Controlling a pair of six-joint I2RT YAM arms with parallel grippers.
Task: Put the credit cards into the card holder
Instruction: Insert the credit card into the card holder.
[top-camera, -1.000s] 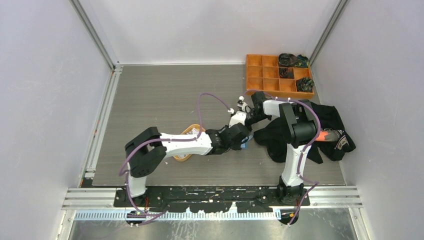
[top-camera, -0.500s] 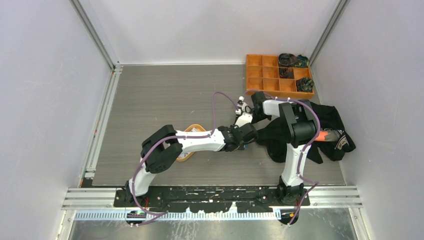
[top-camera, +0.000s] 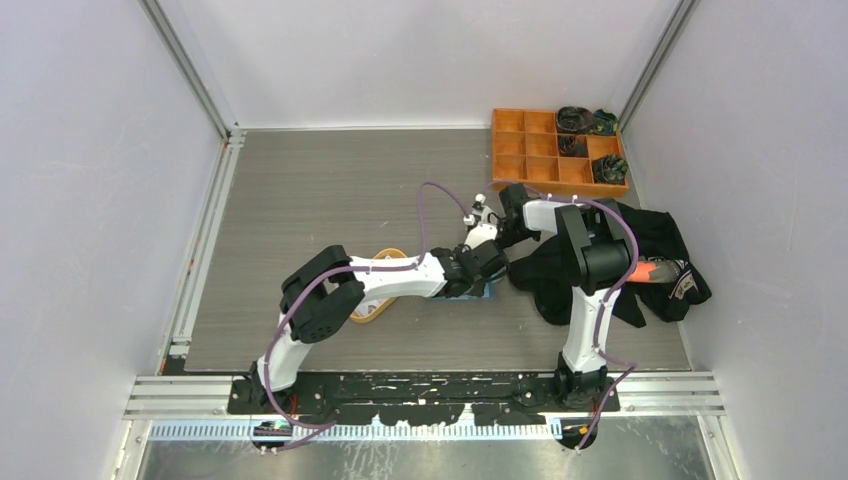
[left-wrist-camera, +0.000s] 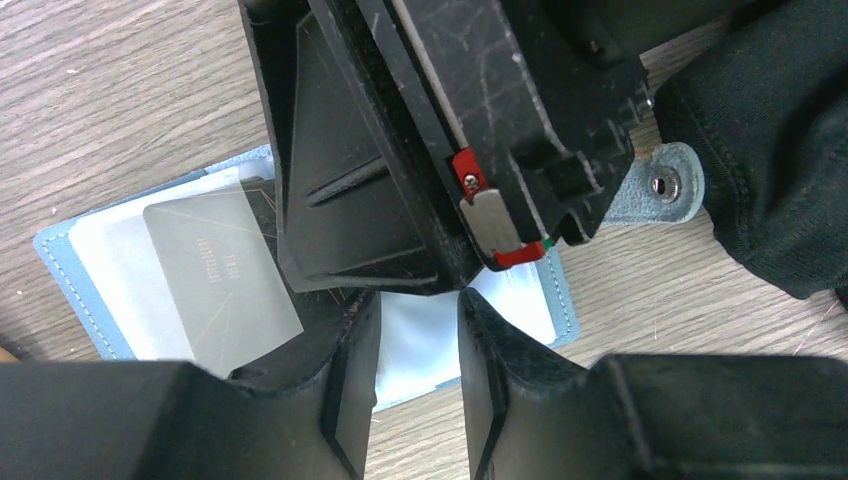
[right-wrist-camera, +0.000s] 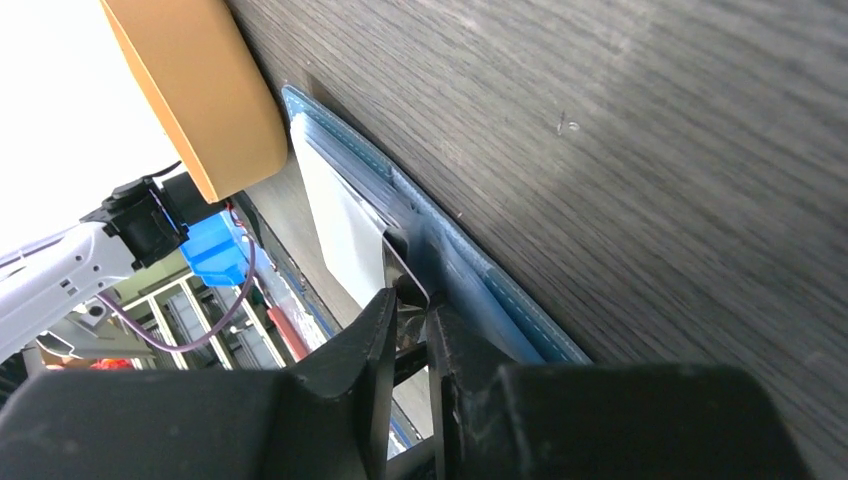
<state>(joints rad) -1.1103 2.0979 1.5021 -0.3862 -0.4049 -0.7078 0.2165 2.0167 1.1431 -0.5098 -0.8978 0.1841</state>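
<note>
Clearly, credit card (left-wrist-camera: 215, 285) overlies open card holder (left-wrist-camera: 55, 245)

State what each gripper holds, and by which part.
Right gripper pinches the holder by an inner pocket's edge; left gripper, open, holds nothing.

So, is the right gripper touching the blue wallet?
Touching. The right wrist view shows the right gripper pinching a thin inner flap of the wallet, with no gap between them.

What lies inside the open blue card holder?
A grey card lies against the pale lining of the card holder. The right gripper covers the middle, so whatever lies there cannot be seen.
</note>
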